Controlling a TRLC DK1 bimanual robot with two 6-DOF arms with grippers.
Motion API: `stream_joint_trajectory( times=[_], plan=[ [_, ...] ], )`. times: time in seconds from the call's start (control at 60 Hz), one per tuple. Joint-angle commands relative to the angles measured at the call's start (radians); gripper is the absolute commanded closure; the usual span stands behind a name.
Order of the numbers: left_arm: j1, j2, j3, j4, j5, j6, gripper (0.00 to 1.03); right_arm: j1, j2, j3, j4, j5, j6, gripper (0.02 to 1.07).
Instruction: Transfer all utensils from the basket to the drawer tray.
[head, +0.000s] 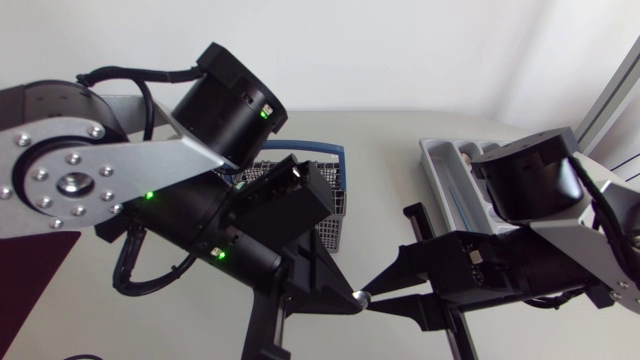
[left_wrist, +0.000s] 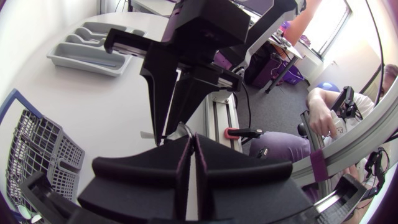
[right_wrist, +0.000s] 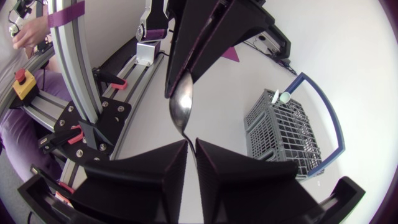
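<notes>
Matte black and drawn almost together, the fingers of our right gripper (right_wrist: 191, 143) clamp the handle of a steel spoon (right_wrist: 180, 102), whose neck slips in between their tips. Our left gripper (left_wrist: 189, 138) is narrowed to a thin slit as well and pinches the far end of the bowl. Both hands have hold of the one spoon, tip to tip, above the table (head: 400, 170) and between our two arms.

We see the spoon properly only from the right wrist: there the bowl faces us broadside, just ahead of the right fingers and under the left gripper's pointed wedges. From the left wrist it is no more than a silvery sliver at the fingertips, with the right gripper standing over it. From the head view it shrinks to a bright glint where the two grippers meet.

Further out on the left side of the table stands the grey wire basket (right_wrist: 280, 134) with its blue handle. The head view hides most of it behind our left arm. The right wrist view shows its whole rim, well apart from the spoon, with a small pale piece (right_wrist: 281, 98) tipped in green at one corner.

On the table's right side lies the pale grey drawer tray (left_wrist: 87, 56). Our right arm covers part of it in the head view, while the left wrist view shows its moulded compartments beyond the right gripper.
</notes>
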Motion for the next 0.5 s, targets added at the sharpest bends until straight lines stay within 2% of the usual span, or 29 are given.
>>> stream_joint_trajectory(
  times=[0.0,0.15,0.2,0.283,0.333,0.35,0.483],
  plan=[
    [0.015,0.016,0.022,-0.009,0.018,0.03,1.0,0.005,0.014,0.017,-0.008,-0.013,-0.016,1.01],
    [0.026,0.013,0.02,-0.012,0.02,0.039,0.99,-0.012,0.014,0.007,-0.002,-0.012,-0.024,1.01],
    [0.033,0.011,0.022,-0.01,0.02,0.038,0.88,-0.018,0.016,0.006,0.001,-0.002,-0.019,1.01],
    [0.062,0.01,0.039,-0.004,0.02,0.035,0.49,-0.024,0.04,0.001,-0.002,-0.001,-0.021,1.01],
    [0.073,0.008,0.046,-0.001,0.021,0.03,0.4,-0.033,0.049,-0.005,-0.002,0.005,-0.025,1.01],
    [0.082,0.005,0.053,0.01,0.02,0.021,0.33,-0.038,0.053,-0.008,-0.002,0.007,-0.025,1.01],
    [0.139,-0.016,0.054,0.111,0.014,-0.066,0.23,-0.079,0.056,-0.029,-0.001,0.033,-0.045,1.01]
  ],
)
